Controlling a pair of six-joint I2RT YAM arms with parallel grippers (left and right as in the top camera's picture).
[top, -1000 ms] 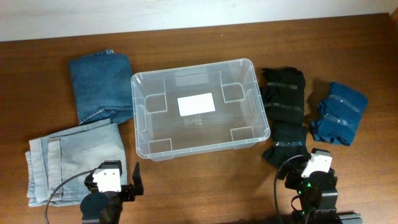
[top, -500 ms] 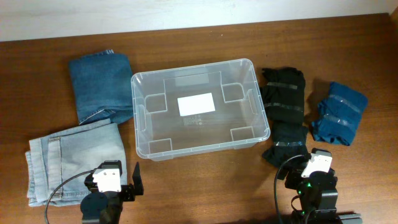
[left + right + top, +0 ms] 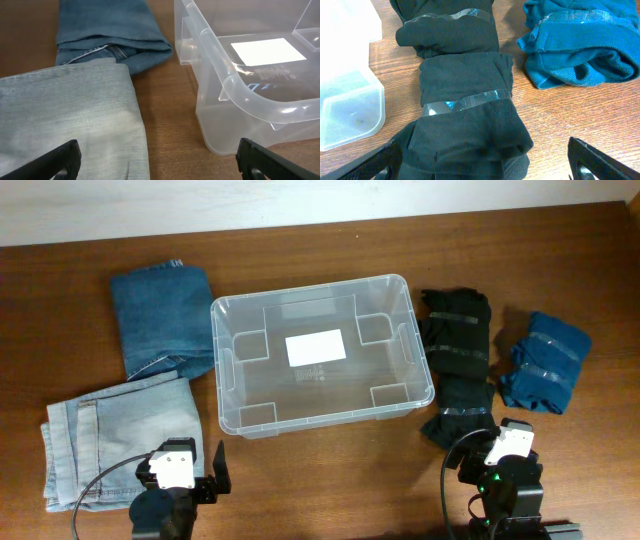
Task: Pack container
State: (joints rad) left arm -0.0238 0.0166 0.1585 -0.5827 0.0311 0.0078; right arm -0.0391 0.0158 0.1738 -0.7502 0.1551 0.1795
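The clear plastic container [image 3: 225, 350] stands empty mid-table, a white label on its base; it also shows in the left wrist view [image 3: 235, 85] and at the left edge of the right wrist view [image 3: 345, 100]. My left gripper [image 3: 160, 165] is open and empty, low at the near edge, over the edge of the folded light-blue jeans [image 3: 115, 435]. My right gripper [image 3: 485, 165] is open and empty, its fingers either side of the near end of the taped black garment roll [image 3: 462, 110]. Dark-blue folded jeans [image 3: 160, 320] lie left of the container. A teal taped garment roll [image 3: 545, 360] lies far right.
The black roll [image 3: 458, 365] lies just right of the container. Both arm bases sit at the near table edge. A pale wall runs along the table's far edge.
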